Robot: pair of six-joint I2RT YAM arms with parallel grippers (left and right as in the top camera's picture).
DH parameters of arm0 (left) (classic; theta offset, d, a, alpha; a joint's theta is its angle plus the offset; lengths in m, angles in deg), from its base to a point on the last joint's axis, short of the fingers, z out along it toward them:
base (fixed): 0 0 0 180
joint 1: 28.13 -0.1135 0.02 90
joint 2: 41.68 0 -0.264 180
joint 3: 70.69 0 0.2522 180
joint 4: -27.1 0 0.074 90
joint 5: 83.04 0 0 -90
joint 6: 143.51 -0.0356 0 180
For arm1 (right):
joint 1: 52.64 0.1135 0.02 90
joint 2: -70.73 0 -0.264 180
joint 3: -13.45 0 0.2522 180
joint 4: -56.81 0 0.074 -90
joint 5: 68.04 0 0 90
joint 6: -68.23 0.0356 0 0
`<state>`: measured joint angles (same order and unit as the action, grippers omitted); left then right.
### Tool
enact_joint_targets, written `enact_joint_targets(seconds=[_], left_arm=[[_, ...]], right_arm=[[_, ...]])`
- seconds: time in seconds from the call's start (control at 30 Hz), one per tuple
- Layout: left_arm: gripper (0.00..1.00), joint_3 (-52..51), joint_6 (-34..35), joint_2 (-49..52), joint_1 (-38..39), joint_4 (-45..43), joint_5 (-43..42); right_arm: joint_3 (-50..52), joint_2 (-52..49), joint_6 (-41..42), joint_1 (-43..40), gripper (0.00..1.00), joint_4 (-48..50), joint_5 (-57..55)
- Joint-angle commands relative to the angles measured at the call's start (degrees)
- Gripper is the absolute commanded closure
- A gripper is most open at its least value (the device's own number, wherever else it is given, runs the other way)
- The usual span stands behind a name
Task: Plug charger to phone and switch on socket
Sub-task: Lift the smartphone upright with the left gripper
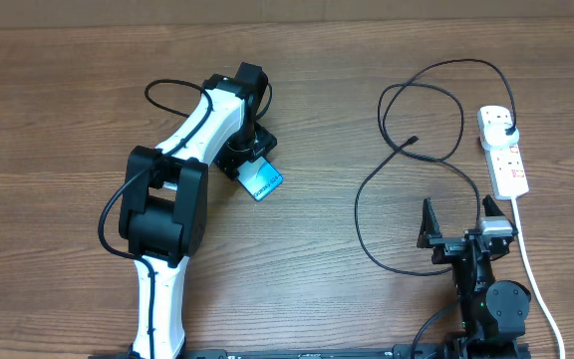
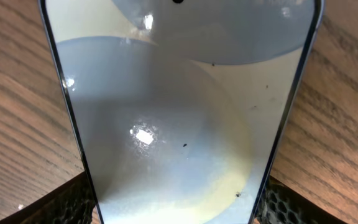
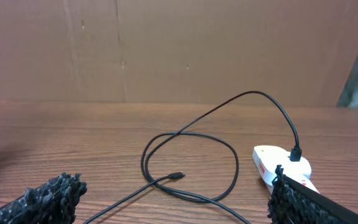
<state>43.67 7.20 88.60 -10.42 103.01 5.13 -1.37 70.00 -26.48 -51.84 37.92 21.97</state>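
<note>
The phone (image 1: 265, 182), with a light blue screen, lies left of the table's middle. It fills the left wrist view (image 2: 179, 124). My left gripper (image 1: 251, 162) is over its far end, with both fingers (image 2: 178, 208) against the phone's long edges. The black charger cable (image 1: 359, 214) loops across the right side. Its free connector tip (image 1: 413, 140) lies on the wood, and its plug (image 1: 507, 128) sits in the white socket strip (image 1: 503, 152). My right gripper (image 1: 459, 227) is open and empty, near the front edge. In the right wrist view the tip (image 3: 178, 176) lies ahead of the fingers (image 3: 173, 205).
The socket's thick white cord (image 1: 532, 271) runs down past my right arm to the front edge. The socket (image 3: 277, 165) shows at the right of the right wrist view. A brown cardboard wall (image 3: 179, 50) stands behind the table.
</note>
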Motion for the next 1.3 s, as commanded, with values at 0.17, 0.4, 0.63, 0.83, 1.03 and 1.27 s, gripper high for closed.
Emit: enact_joint_targets(seconds=[0.17,0.4,0.63,0.83,1.03,1.27], left_arm=[[0.27,0.55,-6.71,3.34,-0.11,2.58,3.76],[0.27,7.45,-12.09,3.30,-0.44,9.11,3.63],[0.27,16.39,-18.16,3.30,-1.22,17.05,-3.28],[0.27,22.03,-24.15,3.30,-2.34,23.04,-14.88],[0.27,23.32,-32.17,3.30,-4.07,28.28,-29.33],[0.28,23.32,-40.83,3.30,-6.95,34.71,-39.60]], right_arm=[[0.61,0.57,-0.28,0.22,0.00,0.35,0.13],[0.61,0.57,-0.28,0.22,0.00,0.35,0.13],[0.61,0.57,-0.28,0.22,0.00,0.35,0.13],[0.61,0.57,-0.28,0.22,0.00,0.35,0.13],[0.61,0.57,-0.28,0.22,0.00,0.35,0.13],[0.61,0.57,-0.28,0.22,0.00,0.35,0.13]])
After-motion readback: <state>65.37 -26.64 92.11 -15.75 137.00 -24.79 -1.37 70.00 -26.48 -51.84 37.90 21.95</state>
